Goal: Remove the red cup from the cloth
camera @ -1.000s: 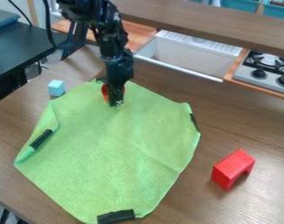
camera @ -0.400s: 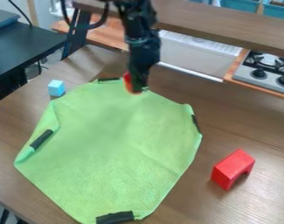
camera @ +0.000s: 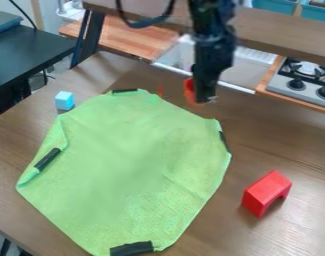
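Camera view shows a brown wooden table (camera: 278, 145) with a large green cloth (camera: 124, 165) spread over it, black strips at its edges. Behind the table are a white sink (camera: 249, 75) and, to its right, a toy stove (camera: 303, 85). The black gripper (camera: 205, 99) hangs in front of the sink, its jaws clamped on the red cup (camera: 189, 91), off the cloth, past its upper right edge. A red arch-shaped block (camera: 263, 192) stands right of the cloth; a small light-blue cube (camera: 64, 101) sits near its upper left edge.
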Robot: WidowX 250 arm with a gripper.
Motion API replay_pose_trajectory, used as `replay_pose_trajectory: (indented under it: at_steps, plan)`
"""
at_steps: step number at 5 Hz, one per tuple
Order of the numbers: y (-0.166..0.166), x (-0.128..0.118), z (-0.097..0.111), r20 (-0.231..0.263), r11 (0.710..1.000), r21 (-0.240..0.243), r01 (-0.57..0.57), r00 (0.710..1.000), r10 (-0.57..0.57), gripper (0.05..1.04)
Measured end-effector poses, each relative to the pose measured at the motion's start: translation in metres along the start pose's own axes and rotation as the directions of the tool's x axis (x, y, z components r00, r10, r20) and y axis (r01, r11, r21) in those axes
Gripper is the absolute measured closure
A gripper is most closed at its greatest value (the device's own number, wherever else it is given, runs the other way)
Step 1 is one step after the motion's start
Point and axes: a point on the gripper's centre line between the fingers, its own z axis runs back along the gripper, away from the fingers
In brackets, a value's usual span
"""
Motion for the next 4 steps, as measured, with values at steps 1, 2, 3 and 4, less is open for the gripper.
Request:
replay_pose_trajectory:
  at_steps: [1,2,3,4]
  plan:
    - [-0.016,0.022,-0.012,-0.014,0.999,-0.043,0.030,0.999,-0.031,1.014]
    - [-0.031,0.041,-0.023,-0.013,0.996,-0.064,0.063,0.998,-0.064,1.014]
    - [-0.039,0.044,-0.042,-0.041,0.994,-0.078,0.073,0.996,-0.076,1.014]
    - [-0.046,0.052,-0.051,-0.034,0.991,-0.084,0.103,0.994,-0.106,1.014]
